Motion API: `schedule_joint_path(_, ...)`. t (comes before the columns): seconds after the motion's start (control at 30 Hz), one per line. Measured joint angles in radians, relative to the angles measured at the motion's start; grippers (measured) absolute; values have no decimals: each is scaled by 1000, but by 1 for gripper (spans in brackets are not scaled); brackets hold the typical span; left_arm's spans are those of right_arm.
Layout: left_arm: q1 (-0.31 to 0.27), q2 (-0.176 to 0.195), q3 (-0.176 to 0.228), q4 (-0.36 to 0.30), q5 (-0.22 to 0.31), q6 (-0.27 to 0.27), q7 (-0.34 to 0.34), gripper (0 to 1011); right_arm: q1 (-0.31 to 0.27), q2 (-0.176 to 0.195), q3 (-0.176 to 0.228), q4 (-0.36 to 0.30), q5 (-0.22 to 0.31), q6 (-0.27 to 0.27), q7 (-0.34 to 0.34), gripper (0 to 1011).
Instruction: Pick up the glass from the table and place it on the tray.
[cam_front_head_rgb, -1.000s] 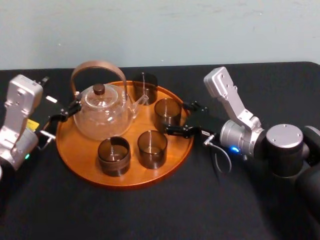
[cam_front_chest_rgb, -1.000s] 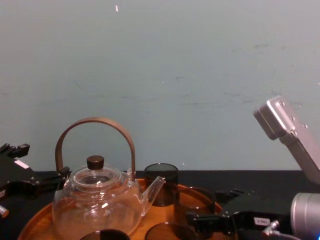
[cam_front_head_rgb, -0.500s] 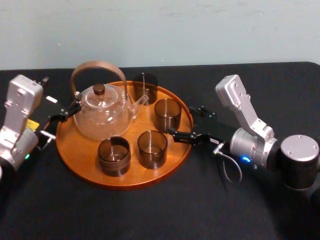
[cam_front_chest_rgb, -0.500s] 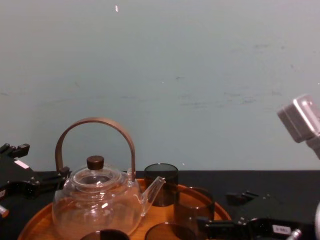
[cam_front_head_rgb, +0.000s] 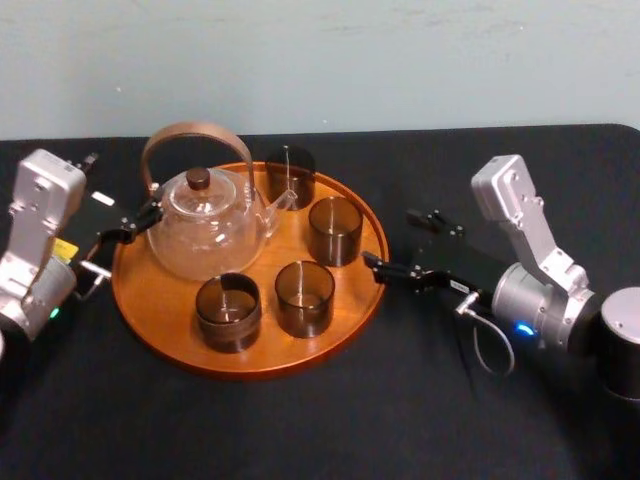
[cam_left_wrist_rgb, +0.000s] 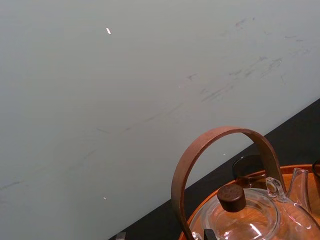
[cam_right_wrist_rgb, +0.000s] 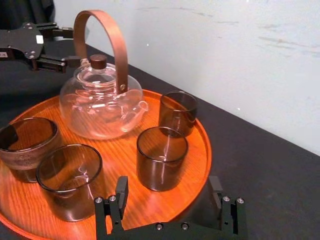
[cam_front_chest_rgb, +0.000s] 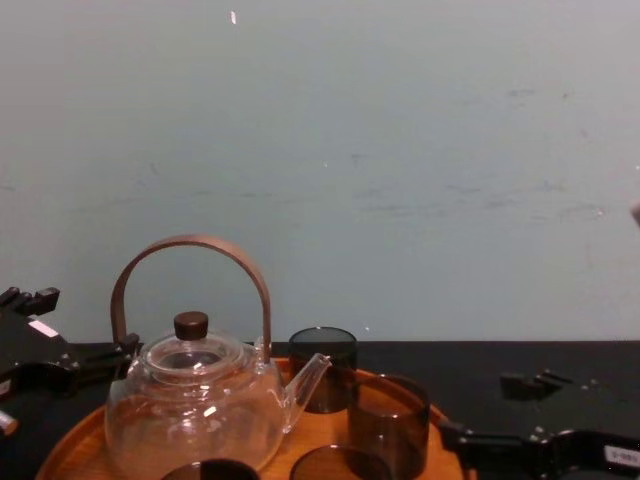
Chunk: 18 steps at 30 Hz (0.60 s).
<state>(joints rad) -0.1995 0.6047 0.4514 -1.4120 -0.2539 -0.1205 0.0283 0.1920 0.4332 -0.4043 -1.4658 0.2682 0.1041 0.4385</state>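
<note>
1. The black table (cam_front_head_rgb: 300, 420) carries the round wooden tray (cam_front_head_rgb: 150, 300).
2. On the tray's near side stand two dark glasses, upright and side by side: the left front glass (cam_front_head_rgb: 228, 312) and the right front glass (cam_front_head_rgb: 304, 297).
3. The right gripper (cam_front_head_rgb: 390, 236) is low over the table, just outside the tray's right rim. Its fingers (cam_right_wrist_rgb: 121, 192) are spread wide and hold nothing.
4. The glass (cam_front_head_rgb: 335, 230) stands upright on the tray's right part, inside the rim. It is the one nearest the right gripper, but apart from it and free.
5. The clear teapot (cam_front_head_rgb: 205, 235) sits on the tray's left half, under a brown arched handle (cam_front_head_rgb: 195, 132).
6. The left gripper (cam_front_head_rgb: 119, 186) is just outside the tray's left rim, fingers apart and grasping nothing. One finger reaches close to the foot of the handle; whether it touches cannot be told.
7. The back glass (cam_front_head_rgb: 290, 175) stands upright at the tray's far rim, beside the teapot's spout.
8. Beyond the tray rises a pale wall (cam_front_head_rgb: 400, 60).
</note>
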Motion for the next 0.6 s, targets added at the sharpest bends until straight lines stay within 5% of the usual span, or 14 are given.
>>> schedule_joint_path(0.6, 0, 0, 0, 0, 0, 0, 0, 1010, -74, 15, 96, -60, -10, -20, -98, 1002)
